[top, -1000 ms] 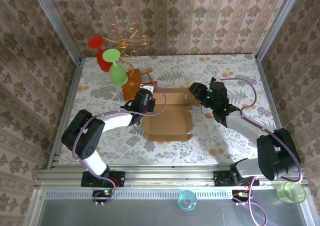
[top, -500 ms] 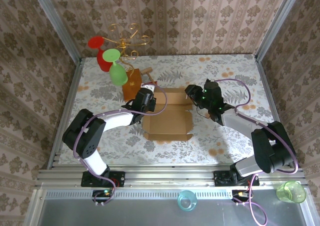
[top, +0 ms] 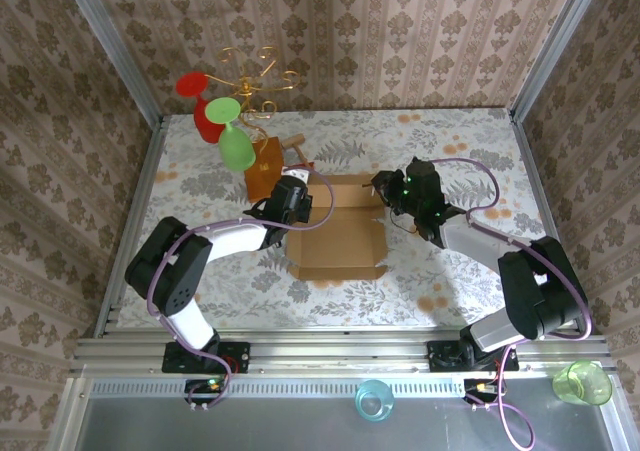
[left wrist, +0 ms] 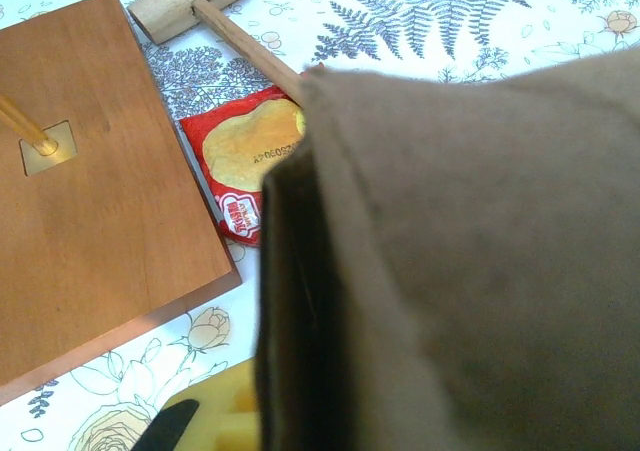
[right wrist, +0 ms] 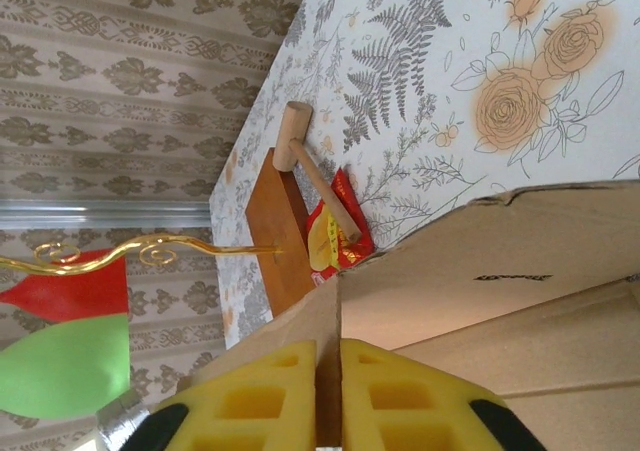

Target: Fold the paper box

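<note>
The paper box (top: 335, 236) lies in the middle of the table as brown cardboard, with its far and side walls raised. My left gripper (top: 298, 199) is at the box's far left corner. In the left wrist view the cardboard wall (left wrist: 450, 271) looms right against the camera, with one yellow pad (left wrist: 215, 423) beside its edge, and the jaws are shut on that wall. My right gripper (top: 388, 193) is at the far right corner. Its two yellow pads (right wrist: 255, 396) stand either side of the thin edge of the right wall (right wrist: 480, 261), with a small gap, so the right gripper (right wrist: 328, 391) is not yet shut on it.
A wooden block (top: 265, 163) with a gold wire stand carries a red glass (top: 200, 106) and a green glass (top: 235, 146) behind the left gripper. A wooden mallet (left wrist: 190, 1) and a red packet (left wrist: 250, 161) lie beside the block. A teal cup (top: 373, 399) and a green cup (top: 583, 383) stand below the rail.
My right gripper has moved left to the box's right wall and nearly closed around its edge. The left arm and the box base have stayed where they were.
</note>
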Controlling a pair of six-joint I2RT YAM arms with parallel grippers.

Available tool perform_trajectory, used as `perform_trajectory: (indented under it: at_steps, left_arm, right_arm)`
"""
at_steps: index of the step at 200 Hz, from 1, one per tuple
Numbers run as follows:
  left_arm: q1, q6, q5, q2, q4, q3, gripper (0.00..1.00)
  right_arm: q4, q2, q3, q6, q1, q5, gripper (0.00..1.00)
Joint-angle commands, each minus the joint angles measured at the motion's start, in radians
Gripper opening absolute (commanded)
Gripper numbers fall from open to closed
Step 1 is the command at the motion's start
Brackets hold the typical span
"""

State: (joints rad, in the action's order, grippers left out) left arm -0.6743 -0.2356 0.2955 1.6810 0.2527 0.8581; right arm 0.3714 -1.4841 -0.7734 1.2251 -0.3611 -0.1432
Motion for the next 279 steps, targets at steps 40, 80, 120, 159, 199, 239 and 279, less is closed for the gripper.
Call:
perform_trajectory:
  at_steps: [40,80,120,159,199,239,279]
  left_arm:
    - [0.004,-0.030,-0.002,0.003,-0.038,0.019,0.00]
    - [0.005,-0.022,0.001,0.000,-0.047,0.025,0.00]
    - [0.007,-0.015,-0.002,0.000,-0.050,0.033,0.00]
    - [0.008,-0.011,-0.008,0.012,-0.055,0.047,0.00]
    - [0.007,-0.010,-0.010,0.021,-0.057,0.053,0.00]
    - [0.007,-0.008,-0.012,0.026,-0.060,0.063,0.00]
    - [0.008,-0.007,-0.013,0.034,-0.064,0.069,0.00]
  right_arm:
    - [-0.004,0.191,0.149,-0.038,0.017,0.142,0.53]
    - [0.042,0.270,0.326,-0.078,0.021,0.209,0.52]
    - [0.108,0.101,0.304,-0.118,0.020,0.143,0.41]
    - [0.172,-0.095,0.215,-0.154,0.016,0.107,0.43]
    - [0.202,-0.195,0.152,-0.183,0.016,0.105,0.44]
    - [0.205,-0.266,0.116,-0.178,0.016,0.092,0.44]
    - [0.183,-0.259,0.107,-0.190,0.008,0.099,0.45]
